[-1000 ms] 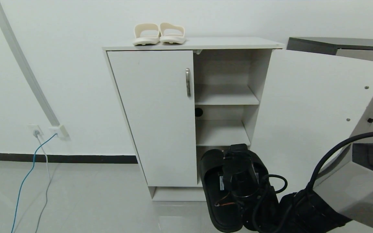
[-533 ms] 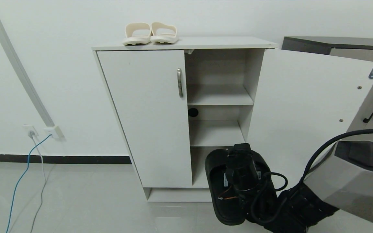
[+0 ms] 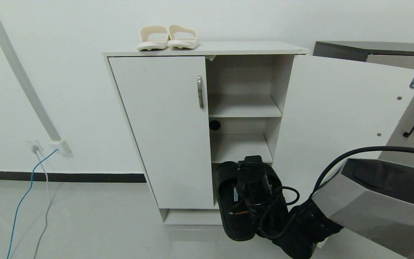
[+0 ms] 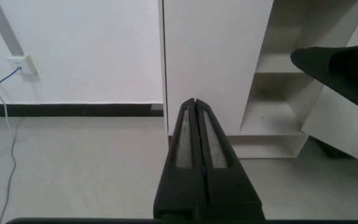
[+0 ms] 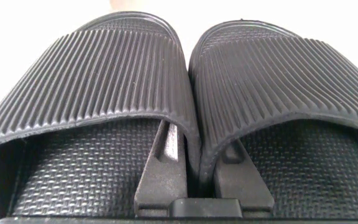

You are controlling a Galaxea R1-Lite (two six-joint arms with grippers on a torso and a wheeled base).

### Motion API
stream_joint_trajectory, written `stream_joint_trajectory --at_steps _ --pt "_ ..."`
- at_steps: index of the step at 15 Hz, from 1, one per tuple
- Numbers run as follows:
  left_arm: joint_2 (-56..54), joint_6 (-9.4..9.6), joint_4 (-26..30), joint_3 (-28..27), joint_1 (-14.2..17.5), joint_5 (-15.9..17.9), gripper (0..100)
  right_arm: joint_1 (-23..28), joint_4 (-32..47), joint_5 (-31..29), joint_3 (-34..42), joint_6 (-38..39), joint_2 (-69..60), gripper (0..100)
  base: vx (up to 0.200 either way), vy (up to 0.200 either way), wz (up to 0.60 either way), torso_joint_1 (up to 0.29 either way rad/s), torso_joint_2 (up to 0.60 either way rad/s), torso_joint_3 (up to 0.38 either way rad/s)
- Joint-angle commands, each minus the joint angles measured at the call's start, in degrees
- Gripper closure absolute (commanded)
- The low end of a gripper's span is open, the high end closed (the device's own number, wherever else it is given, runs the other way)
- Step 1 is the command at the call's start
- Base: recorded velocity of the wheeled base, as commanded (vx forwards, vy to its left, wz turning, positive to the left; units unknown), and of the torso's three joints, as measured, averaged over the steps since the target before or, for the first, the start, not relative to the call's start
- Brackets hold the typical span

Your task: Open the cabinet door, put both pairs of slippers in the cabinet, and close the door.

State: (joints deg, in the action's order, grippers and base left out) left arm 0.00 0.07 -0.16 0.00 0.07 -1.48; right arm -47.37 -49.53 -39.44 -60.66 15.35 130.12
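Before the cabinet's [image 3: 156, 126] bottom bay, the right claw [image 5: 201, 180] (pinching both black slippers [image 3: 228, 201] together) is probably risking a snag on the shelf [image 3: 235, 151].

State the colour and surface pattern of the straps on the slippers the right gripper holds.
Black, with fine parallel ribs on each rubber strap; clearest in right wrist view.

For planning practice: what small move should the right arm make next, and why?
Probably ease the right pincer forward, carrying the black ribbed rubber slippers into the lowest compartment of the white cabinet: its right door stands open and the slippers hang before that compartment.
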Motion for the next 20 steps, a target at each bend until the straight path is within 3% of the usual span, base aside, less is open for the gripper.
stream_joint_trajectory --at_steps 1,8,18,20 --pt "0.1 0.1 0.0 0.0 0.0 0.1 100 -0.2 0.8 0.1 -2.5 -0.3 2.1 100 0.0 0.0 0.0 0.0 0.0 0.0" --pt "0.1 0.1 0.0 0.0 0.0 0.1 100 -0.4 1.0 -0.1 -3.3 -0.1 4.5 100 0.0 0.0 0.0 0.001 0.0 -0.01" --pt "0.1 -0.07 0.0 0.0 0.0 -0.2 100 -0.5 0.6 -2.7 -4.6 -0.1 6.1 100 0.0 0.0 0.0 0.005 0.0 -0.185" --pt "0.1 -0.16 0.0 0.0 0.0 -0.2 100 -0.3 -3.6 -4.0 -4.1 -1.8 5.8 100 0.0 0.0 0.0 0.005 0.0 -0.193"
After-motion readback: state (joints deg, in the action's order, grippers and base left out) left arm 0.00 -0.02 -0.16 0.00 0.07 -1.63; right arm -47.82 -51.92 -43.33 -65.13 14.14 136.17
